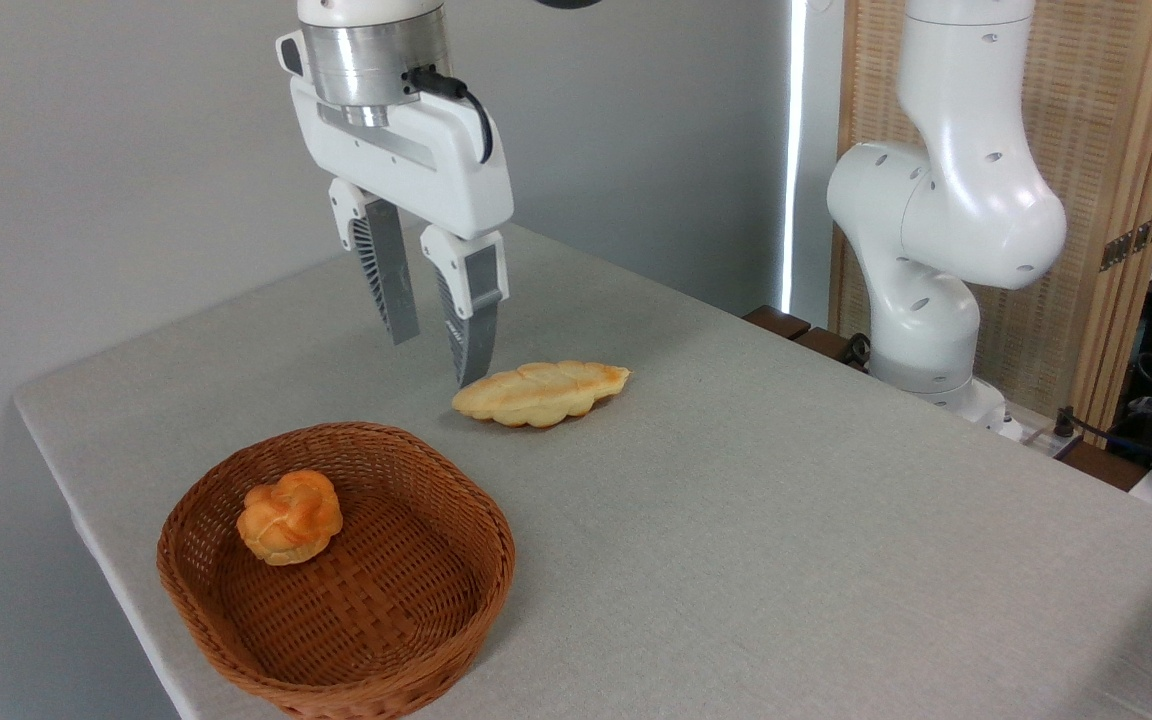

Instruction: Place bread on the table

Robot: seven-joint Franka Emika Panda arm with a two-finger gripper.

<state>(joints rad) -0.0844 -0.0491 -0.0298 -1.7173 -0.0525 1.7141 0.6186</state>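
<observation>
Nearest the camera, the small round orange-golden knotted bun is seen lying in the left part of the brown woven wicker basket, not yet on the light grey fabric-covered desk. Beyond the basket, a longer pale-yellow braided loaf rests on the desk. Above the loaf's left end the white two-finger gripper hangs, jaws apart and empty. The bun is judged to lie below, left of and nearer than the jaws.
</observation>
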